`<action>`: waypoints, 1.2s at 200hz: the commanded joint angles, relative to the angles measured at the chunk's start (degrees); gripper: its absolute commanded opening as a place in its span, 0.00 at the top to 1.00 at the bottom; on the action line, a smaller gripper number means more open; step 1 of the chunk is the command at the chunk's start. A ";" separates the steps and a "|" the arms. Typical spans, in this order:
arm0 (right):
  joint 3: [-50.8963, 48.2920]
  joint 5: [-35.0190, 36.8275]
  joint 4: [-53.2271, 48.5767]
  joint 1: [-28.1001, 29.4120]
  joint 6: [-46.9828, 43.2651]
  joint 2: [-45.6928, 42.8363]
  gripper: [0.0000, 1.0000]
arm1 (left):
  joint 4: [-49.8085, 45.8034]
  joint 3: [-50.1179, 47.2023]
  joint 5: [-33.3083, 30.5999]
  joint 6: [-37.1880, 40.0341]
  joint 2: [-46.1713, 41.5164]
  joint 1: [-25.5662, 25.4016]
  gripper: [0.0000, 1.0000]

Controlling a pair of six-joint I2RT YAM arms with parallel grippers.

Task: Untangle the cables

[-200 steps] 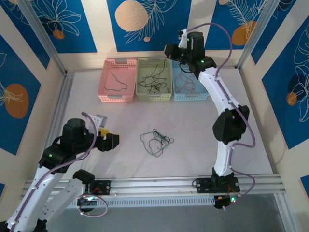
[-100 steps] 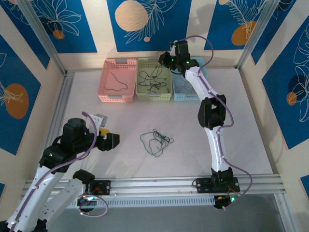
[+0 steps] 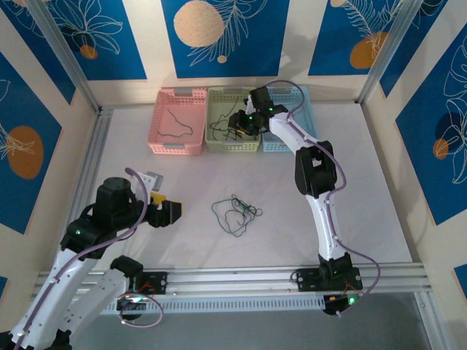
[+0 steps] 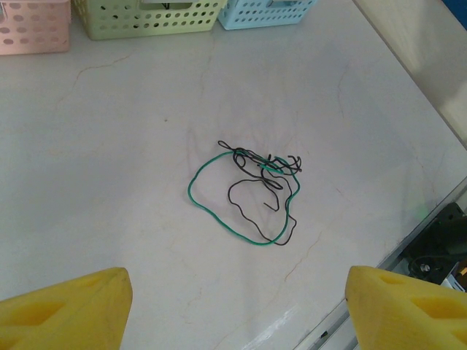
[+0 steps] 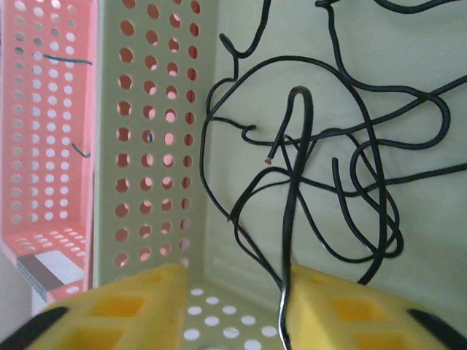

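A loose tangle of cables (image 3: 235, 214) lies mid-counter (image 3: 146, 175), with the green loop to the left and the black strands to the right. More black cables (image 5: 343, 168) lie coiled in the green basket (image 3: 233, 148) at the far edge, beside the pink basket (image 3: 164, 146).

The right end effector (image 5: 237, 306) hangs inside the green basket with its jaws partly apart. One black strand runs straight out along one finger (image 5: 350, 306), then hairpins back to a bare tip.

The left end effector (image 4: 237, 306) stands wide at near left.

The counter is pale and faintly veined. The walls are blue, leaf-patterned panels.
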 commanded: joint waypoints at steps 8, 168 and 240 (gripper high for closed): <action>-1.50 3.06 -2.60 -0.21 -5.26 -10.04 0.50 | 0.79 -0.46 1.11 1.24 0.02 0.49 0.23; -65.86 -1.43 1.40 5.69 -13.33 -54.20 0.56 | 0.18 0.61 1.20 -1.75 4.87 0.44 0.23; -66.31 5.70 -3.44 14.90 -17.02 -49.70 0.59 | 0.83 -0.53 -2.21 -8.43 7.76 0.41 0.26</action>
